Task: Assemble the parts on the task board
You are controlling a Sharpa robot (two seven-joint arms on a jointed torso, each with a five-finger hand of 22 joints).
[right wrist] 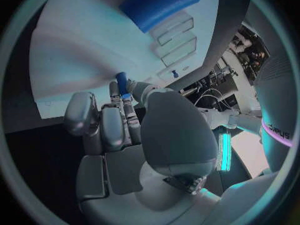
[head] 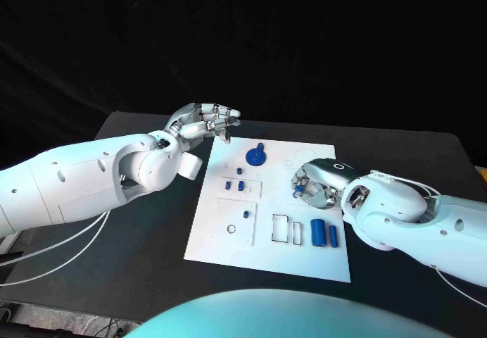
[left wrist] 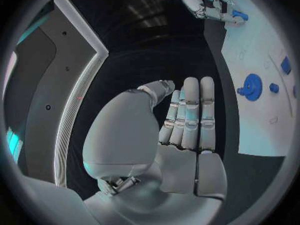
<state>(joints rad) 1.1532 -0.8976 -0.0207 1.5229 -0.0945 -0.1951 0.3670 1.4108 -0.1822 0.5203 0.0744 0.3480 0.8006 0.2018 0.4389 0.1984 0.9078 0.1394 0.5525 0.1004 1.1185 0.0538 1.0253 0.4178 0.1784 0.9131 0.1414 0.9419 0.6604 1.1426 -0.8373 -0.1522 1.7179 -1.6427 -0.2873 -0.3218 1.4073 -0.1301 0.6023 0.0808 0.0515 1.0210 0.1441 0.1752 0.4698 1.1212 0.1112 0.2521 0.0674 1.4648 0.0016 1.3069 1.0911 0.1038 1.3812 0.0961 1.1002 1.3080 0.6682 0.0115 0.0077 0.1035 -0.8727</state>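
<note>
Right hand hovers over the right side of the white board, fingers curled around a small blue peg pinched at the fingertips. Left hand hangs above the table just off the board's far left corner, fingers loosely apart, holding nothing. On the board: a blue round disc near the far edge, two blue cylinders side by side near the right, small blue pieces mid-board.
</note>
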